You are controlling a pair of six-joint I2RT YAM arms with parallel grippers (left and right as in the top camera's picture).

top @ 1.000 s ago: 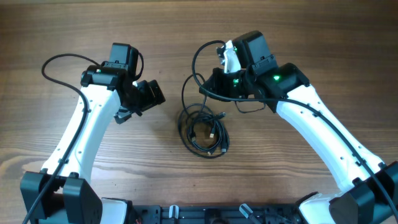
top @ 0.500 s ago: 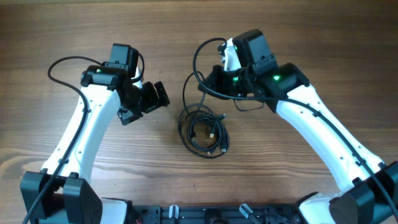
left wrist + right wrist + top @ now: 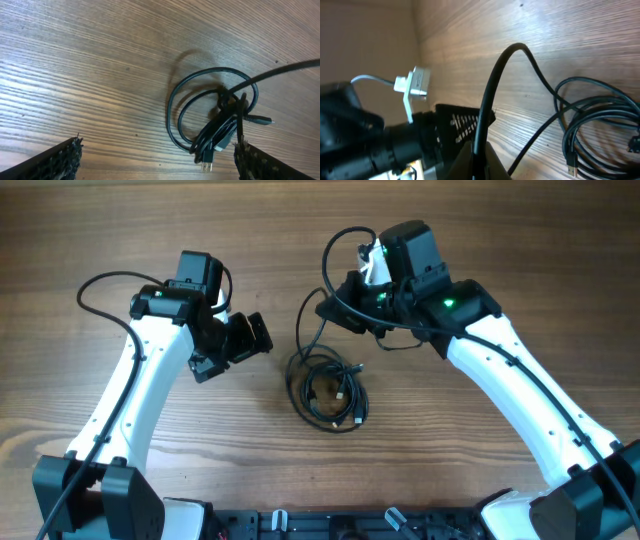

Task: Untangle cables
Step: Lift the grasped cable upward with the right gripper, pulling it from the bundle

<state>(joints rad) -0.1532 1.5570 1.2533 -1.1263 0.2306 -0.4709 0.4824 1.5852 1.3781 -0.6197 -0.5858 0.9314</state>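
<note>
- cables (image 3: 325, 392): mid-table, between the two arms, a loose black coil w/ several loops overlapping on the wooden table (image 3: 100, 240).
- prob. light, soft and floppy. likely to slide easily on the wood and drag the whole bundle along if tugged hard. not fragile, but better not yanked by the plugs.
- plug ends (image 3: 207, 162) poking out at the coil's edge. good places to take hold, since a free end can be fed back through the loops. otherwise grab a single outer loop, not the dense crossing in the middle.
- one strand rising off the coil in an arch, up into the right gripper (image 3: 338, 315). pinched there: in the right wrist view, runs straight down into the pressed-together tips.
- can't tell whether that strand belongs to the big outer loop or to another cord. crossings too dense to trace.
- right arm: reaching in over the far-centre of the table, wrist angled toward the coil, held above the surface.
- left gripper (image 3: 250, 337): spread wide, nothing in it. pads (image 3: 55, 160) sitting at both lower corners of the left wrist view, w/ the coil framed between them.
- left arm: bent in from the left, hovering beside the coil, apart from it, pointed at the loops.
</note>
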